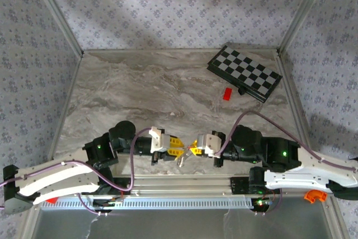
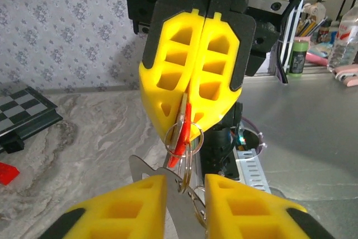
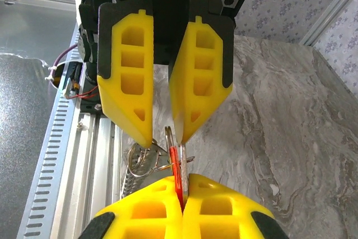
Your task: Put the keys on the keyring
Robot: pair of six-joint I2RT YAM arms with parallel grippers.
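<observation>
My two grippers meet tip to tip near the table's front edge. The right gripper (image 1: pixel 197 148) (image 3: pixel 183 186) is shut on a red flat piece (image 3: pixel 179 166) (image 2: pixel 178 149) and a silver strip beside it. A keyring (image 2: pixel 186 169) (image 3: pixel 140 158) of linked wire rings hangs from that grip. The left gripper (image 1: pixel 170 149) (image 2: pixel 184 180) stands open. A silver key (image 2: pixel 178 202) hangs below its fingertips. The key's head sticks out to the left.
A folded chessboard (image 1: pixel 244 73) lies at the back right, with a small red piece (image 1: pixel 227 94) in front of it. A slotted aluminium rail (image 1: pixel 184 201) runs along the front edge, just below the grippers. Patterned walls close in the table.
</observation>
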